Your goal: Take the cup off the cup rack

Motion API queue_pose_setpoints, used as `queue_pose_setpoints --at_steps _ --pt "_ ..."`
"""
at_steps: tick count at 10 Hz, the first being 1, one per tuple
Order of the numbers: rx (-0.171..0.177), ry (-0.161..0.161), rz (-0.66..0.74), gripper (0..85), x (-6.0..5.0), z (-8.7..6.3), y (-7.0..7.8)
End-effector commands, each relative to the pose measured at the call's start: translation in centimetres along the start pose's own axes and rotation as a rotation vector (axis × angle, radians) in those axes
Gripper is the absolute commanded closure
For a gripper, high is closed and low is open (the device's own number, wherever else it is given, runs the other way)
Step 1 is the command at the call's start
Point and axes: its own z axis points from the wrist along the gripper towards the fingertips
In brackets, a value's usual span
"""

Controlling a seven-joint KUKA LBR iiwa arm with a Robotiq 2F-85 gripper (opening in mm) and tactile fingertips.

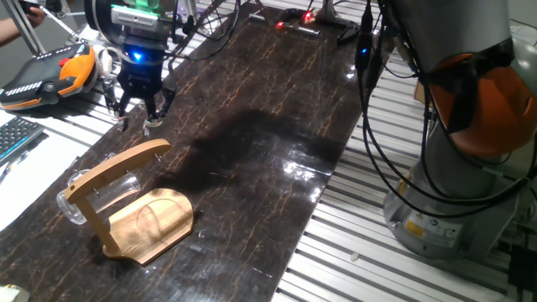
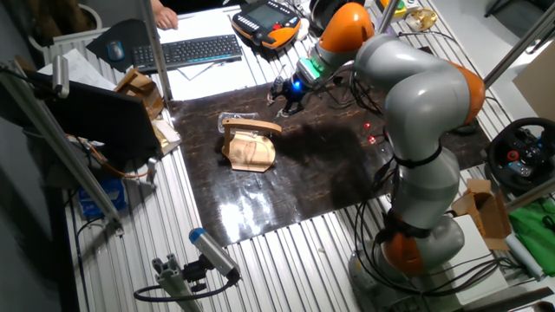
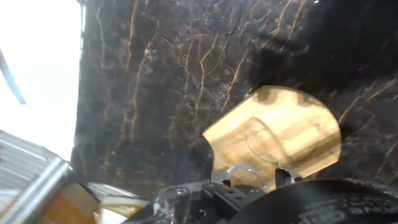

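Observation:
The cup rack (image 1: 138,214) stands on the dark marble-patterned mat at the near left, its slanted arm (image 1: 117,165) rising to the right. The cup (image 1: 84,200), clear glass and hard to see, hangs under the low left end of the arm. My gripper (image 1: 136,116) hovers above and behind the high end of the arm, apart from it, with its fingers spread and nothing between them. In the other fixed view the gripper (image 2: 286,97) is to the right of the rack (image 2: 250,149). The hand view shows the rack's base (image 3: 280,134); the cup is not clear there.
An orange and black teach pendant (image 1: 50,71) and a keyboard (image 1: 13,138) lie left of the mat on the slatted aluminium table. The arm's base (image 1: 453,184) and its cables stand at the right. A hand rests near the keyboard (image 2: 186,50).

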Motion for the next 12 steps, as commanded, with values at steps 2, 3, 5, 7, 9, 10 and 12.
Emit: queue_pose_setpoints --at_steps 2,3,5,7,9,10,12 --pt "-0.050 -0.021 0.084 40.7 0.2 0.4 0.3" --pt "-0.049 -0.021 0.084 40.7 0.3 0.5 0.4" --pt "0.010 -0.025 0.037 41.0 0.7 0.8 0.6" --pt "0.036 -0.040 0.010 40.7 0.8 1.0 0.7" --pt "0.030 -0.033 0.019 40.7 0.9 1.4 0.8" --pt "0.024 -0.030 0.026 40.7 1.1 1.7 0.9" --pt "0.017 -0.027 0.040 40.7 1.6 2.4 0.9"
